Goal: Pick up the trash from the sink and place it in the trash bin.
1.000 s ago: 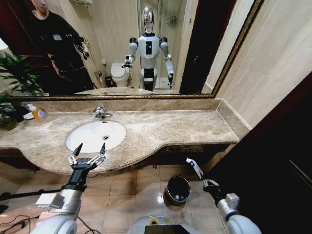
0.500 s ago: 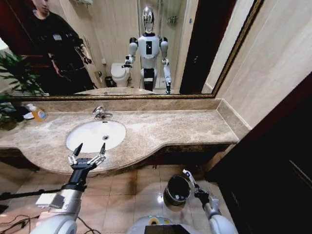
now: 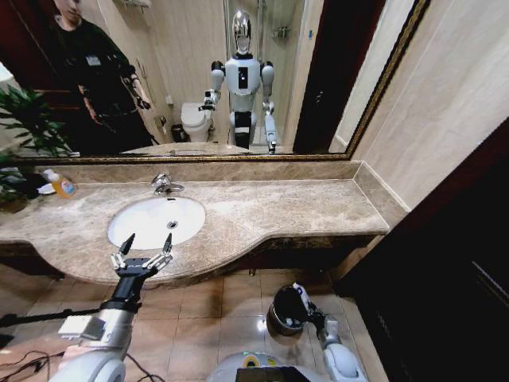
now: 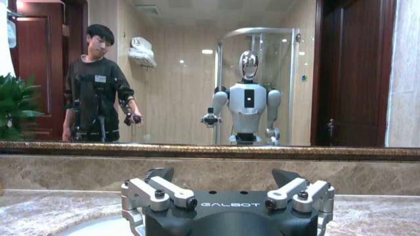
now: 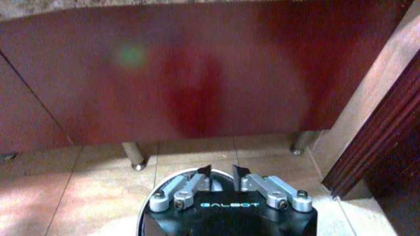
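Head view: right gripper (image 3: 310, 306) sits low over the trash bin (image 3: 288, 310) on the floor tiles at about 5 o'clock from the sink (image 3: 156, 220); a white piece of trash (image 3: 301, 298) shows at its fingertips, just above the bin's rim. Left gripper (image 3: 142, 253) hovers at the counter's front edge, at the sink's 6 o'clock, fingers spread wide and empty. Sink basin looks bare of litter from here; small pale bits lie in the bin's dark interior. Left wrist view: left gripper (image 4: 227, 183) fingers well apart, nothing between them, pointed at the mirror above the countertop (image 4: 39, 211). Right wrist view: right gripper (image 5: 221, 172) fingers drawn nearly together, a narrow gap left; the held piece is not clear here, the bin's pale rim (image 5: 172, 176) directly beneath. Judgement: step in hand is the drop into the bin. Next move calls for opening the right fingers while centred over the opening.
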Available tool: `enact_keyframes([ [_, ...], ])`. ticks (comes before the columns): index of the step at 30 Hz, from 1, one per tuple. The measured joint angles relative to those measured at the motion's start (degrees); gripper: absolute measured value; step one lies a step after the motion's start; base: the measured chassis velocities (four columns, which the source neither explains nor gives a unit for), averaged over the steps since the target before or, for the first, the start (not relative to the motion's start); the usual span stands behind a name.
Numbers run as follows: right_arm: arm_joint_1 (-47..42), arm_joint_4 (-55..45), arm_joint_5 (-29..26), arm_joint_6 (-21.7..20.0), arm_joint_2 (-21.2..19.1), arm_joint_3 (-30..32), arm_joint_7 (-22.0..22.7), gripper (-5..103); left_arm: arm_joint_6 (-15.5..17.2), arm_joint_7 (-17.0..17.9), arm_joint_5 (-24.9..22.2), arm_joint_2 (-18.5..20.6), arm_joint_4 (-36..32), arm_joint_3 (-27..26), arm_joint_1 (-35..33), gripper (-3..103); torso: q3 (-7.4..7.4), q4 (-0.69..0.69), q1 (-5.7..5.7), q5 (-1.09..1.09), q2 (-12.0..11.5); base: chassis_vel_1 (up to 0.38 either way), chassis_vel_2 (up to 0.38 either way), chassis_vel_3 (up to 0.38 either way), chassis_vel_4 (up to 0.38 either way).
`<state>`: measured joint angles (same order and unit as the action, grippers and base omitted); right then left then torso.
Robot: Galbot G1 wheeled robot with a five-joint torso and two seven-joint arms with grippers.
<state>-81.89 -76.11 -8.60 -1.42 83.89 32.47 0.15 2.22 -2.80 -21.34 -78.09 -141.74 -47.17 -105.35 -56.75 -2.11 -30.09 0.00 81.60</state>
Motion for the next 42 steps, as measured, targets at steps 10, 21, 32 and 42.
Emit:
enact_keyframes([
  [10, 0.8, -0.7, -0.1, 0.1, 0.4, -0.4, 1.2, 60, 0.0, 0.0, 0.0, 0.0, 0.0, 0.0, 0.0, 100, 0.00, 0.00, 0.00, 0.00, 0.0, 0.000, 0.000, 0.000, 0.000],
  [21, -0.3, -2.6, -1.4, 0.0, -0.1, -0.1, 1.5, 97, 0.0, 0.0, 0.0, 0.0, 0.0, 0.0, 0.0, 100, 0.00, 0.00, 0.00, 0.00, 0.0, 0.000, 0.000, 0.000, 0.000],
  [32, -5.7, -22.4, -7.3, -6.3, -2.1, 2.3, 0.5, 100, 0.0, 0.0, 0.0, 0.0, 0.0, 0.0, 0.0, 100, 0.01, 0.00, 0.00, -0.02, 0.0, 0.000, 0.000, 0.000, 0.000],
  [42, -8.4, -43.2, -9.6, -9.7, -3.0, 3.8, 1.3, 100, 0.0, 0.0, 0.0, 0.0, 0.0, 0.0, 0.0, 100, 0.01, 0.00, 0.01, 0.00, 0.0, 0.000, 0.000, 0.000, 0.000],
])
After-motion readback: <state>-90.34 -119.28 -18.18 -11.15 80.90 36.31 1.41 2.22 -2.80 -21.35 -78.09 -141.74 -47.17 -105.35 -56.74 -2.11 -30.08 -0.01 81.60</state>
